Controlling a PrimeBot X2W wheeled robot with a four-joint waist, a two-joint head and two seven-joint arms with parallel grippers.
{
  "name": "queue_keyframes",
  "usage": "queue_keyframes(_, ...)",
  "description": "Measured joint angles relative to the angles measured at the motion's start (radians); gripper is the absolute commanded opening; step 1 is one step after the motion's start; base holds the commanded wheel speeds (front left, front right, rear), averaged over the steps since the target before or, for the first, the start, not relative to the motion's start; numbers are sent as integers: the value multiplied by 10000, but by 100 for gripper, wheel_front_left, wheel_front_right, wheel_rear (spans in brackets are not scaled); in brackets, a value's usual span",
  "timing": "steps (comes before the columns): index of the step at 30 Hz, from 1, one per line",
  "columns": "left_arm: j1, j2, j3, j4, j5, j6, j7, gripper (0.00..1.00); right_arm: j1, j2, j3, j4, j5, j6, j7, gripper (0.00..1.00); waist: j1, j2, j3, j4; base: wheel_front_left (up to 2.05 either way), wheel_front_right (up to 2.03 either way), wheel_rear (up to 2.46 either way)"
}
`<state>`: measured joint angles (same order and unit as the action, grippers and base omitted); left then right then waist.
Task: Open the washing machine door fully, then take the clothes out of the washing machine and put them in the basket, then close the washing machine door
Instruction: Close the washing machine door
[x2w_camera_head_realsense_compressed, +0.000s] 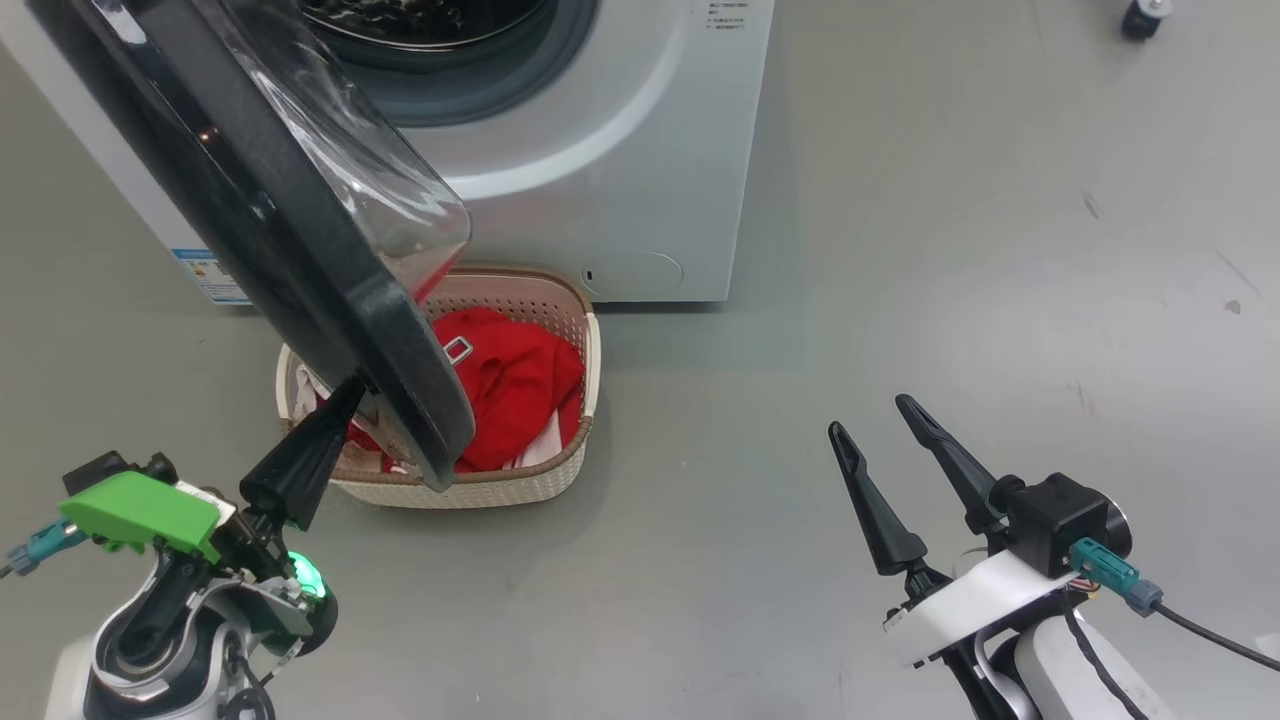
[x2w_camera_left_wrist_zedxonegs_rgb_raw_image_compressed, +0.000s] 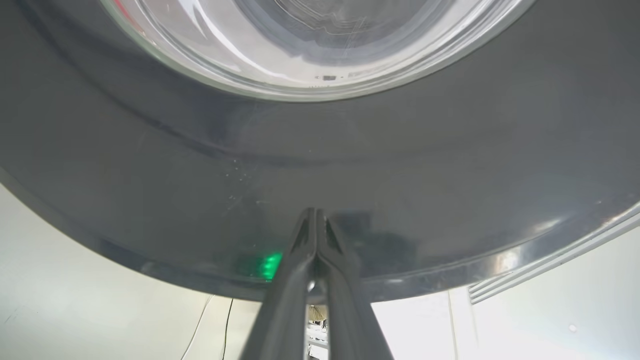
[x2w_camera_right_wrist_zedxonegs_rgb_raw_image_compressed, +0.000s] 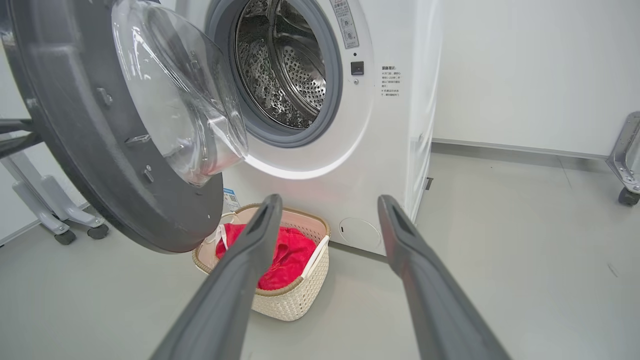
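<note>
The washing machine stands with its door swung part-way out over the basket. My left gripper is shut, its tips pressed against the door's glossy black outer rim near the lower edge, holding nothing. The steel drum shows no fabric inside. Red clothes with white trim lie in the cream basket on the floor in front of the machine. My right gripper hangs open and empty to the right, well away from the machine.
The door's edge overhangs the basket's left half. A wheeled stand sits left of the machine behind the door. A metal frame on a caster stands at the far right. Grey floor spreads in front and to the right.
</note>
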<state>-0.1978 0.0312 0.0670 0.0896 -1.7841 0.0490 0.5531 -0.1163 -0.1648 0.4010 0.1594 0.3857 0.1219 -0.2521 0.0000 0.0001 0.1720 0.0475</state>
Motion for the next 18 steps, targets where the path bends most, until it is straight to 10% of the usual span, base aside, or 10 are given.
queue_keyframes(18, -377, 2, 12, 314, 364, -109, -1789, 0, -286, 217, -88, -13, 100, 0, 0, 100, 0, 0, 683, -1972, 0, 0, 0)
